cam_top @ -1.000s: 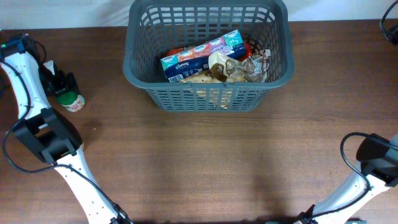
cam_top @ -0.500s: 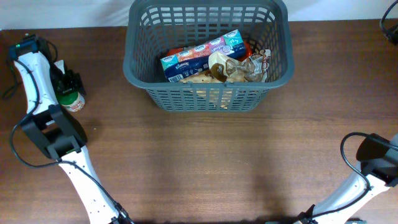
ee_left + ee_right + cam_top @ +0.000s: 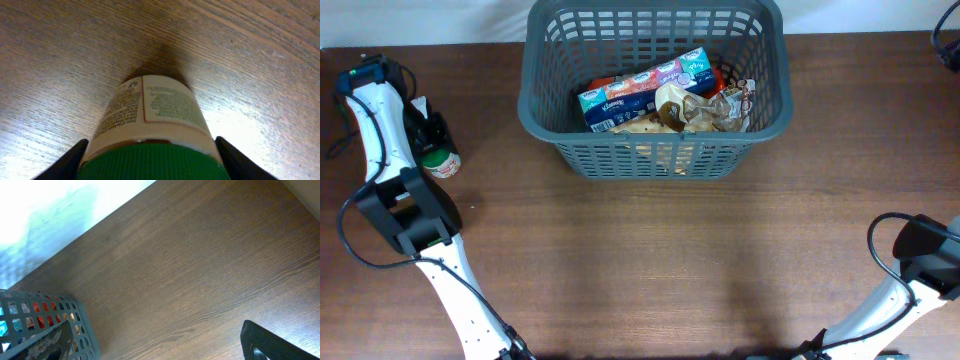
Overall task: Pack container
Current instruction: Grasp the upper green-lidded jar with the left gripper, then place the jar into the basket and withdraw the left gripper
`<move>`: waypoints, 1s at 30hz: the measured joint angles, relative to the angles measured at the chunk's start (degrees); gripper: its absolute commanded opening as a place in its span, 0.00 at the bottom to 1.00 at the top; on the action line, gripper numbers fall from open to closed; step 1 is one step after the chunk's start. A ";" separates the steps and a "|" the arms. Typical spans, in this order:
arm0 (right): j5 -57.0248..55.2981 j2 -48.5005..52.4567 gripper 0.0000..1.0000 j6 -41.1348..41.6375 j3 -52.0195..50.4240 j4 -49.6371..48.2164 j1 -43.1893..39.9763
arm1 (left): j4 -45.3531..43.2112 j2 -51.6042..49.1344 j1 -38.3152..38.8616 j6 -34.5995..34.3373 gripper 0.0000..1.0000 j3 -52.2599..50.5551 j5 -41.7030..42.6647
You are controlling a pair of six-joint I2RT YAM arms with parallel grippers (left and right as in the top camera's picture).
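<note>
Straddling jar [image 3: 150, 117]: left end effector [image 3: 155, 167]

Overhead: fixed above table [image 3: 670, 260], lens slanting down, wide field. Basket [image 3: 655, 160] at top centre, left arm [image 3: 375, 110] at left edge, right arm [image 3: 920, 250] at lower right.

Left wrist: very near, aimed along green-lidded jar [image 3: 152, 120] toward tabletop. Left fingers [image 3: 62, 162] at 2 lower corners.

Right wrist: farther off, oblique across wood. Basket corner [image 3: 50, 317] lower left, right finger [image 3: 272, 342] lower right.

Shared: jar [image 3: 441, 163] in overhead and left wrist; basket in overhead and right wrist.
</note>
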State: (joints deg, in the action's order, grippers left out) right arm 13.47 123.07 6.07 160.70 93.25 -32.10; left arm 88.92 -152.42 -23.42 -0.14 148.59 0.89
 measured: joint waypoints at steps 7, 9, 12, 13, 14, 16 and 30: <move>0.00 0.00 0.99 0.00 0.00 0.00 0.00 | 0.17 0.04 0.00 -0.13 0.02 0.02 0.39; 0.00 0.00 0.99 0.00 0.00 0.00 0.00 | 0.83 0.07 0.00 -0.13 0.02 0.50 1.70; 0.00 0.00 0.99 0.02 0.00 0.00 0.00 | 1.51 0.07 0.02 -0.15 0.02 3.85 4.57; -0.02 0.00 0.99 0.02 0.00 0.00 0.00 | 1.38 0.39 0.09 -0.15 0.02 6.67 5.84; 0.00 0.00 0.99 0.00 0.00 0.00 0.00 | 1.40 1.14 0.17 -0.11 0.02 9.29 6.99; 0.00 0.00 0.99 0.02 0.00 0.00 0.00 | 0.66 3.89 0.35 0.42 0.02 14.51 9.46; 0.00 0.00 0.99 0.00 0.00 0.00 0.00 | 1.92 33.38 31.30 29.40 0.02 30.36 16.24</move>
State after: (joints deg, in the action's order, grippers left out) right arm 13.47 123.07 6.07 160.70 93.25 -32.10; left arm 90.85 -119.04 7.88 29.26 178.95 17.12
